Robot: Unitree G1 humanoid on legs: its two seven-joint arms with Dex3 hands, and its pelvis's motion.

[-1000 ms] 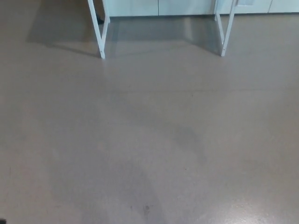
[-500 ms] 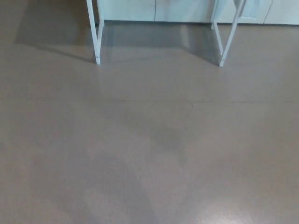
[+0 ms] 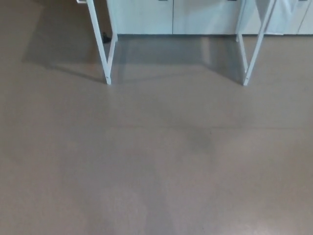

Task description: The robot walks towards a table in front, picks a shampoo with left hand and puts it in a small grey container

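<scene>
Brown-grey floor fills nearly the whole head view, smooth and bare from the bottom edge up to the furniture at the top. We see a faint line crossing it from side to side about midway up. A slightly darker patch lies just below that line, right of centre.

At the top stand the worktop's two white supports. In the left leg frame, two slim bars slant together into a V and meet at one foot on the floor. The right leg frame mirrors it. They are well apart, and the floor between them runs on open to the pale cabinet fronts along the top edge. A soft shadow spreads left of the left leg frame, and more shade lies between the two frames. A small dark object sits at the cabinet base, just beside the left leg frame. It is too small for us to tell what it is.

The top of the worktop is cut off by the upper edge of the picture. So we cannot place the shampoo or the small grey container from this view.

Neither robot hand shows in the picture, nor any forearm. We cannot tell whether the fingers are spread, pressed together or pinching anything.
</scene>
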